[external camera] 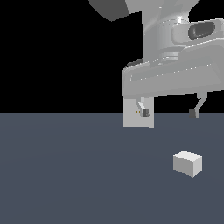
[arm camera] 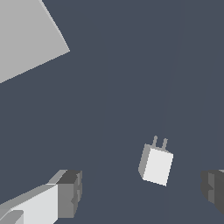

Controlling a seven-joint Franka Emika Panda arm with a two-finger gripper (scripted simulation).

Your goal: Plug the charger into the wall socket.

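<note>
Exterior view: my gripper (external camera: pixel 169 113) hangs open and empty above the charger (external camera: pixel 187 163), which lies on the floor (external camera: pixel 65 175), socket (external camera: pixel 131 119) behind. Wrist view: two prongs (arm camera: pixel 159 142) show; I judge it light, rigid, best pinched across its flat sides.

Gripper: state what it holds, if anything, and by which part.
Nothing. The gripper is open with its fingers spread, above the floor. The charger lies free on the floor, untouched, its prongs visible in the wrist view.

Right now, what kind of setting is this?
Probably a bare simulated test scene, not a real room: a flat slate-blue floor under a black void, holding only a small off-white charger block and an upright light-grey square socket plate.
</note>
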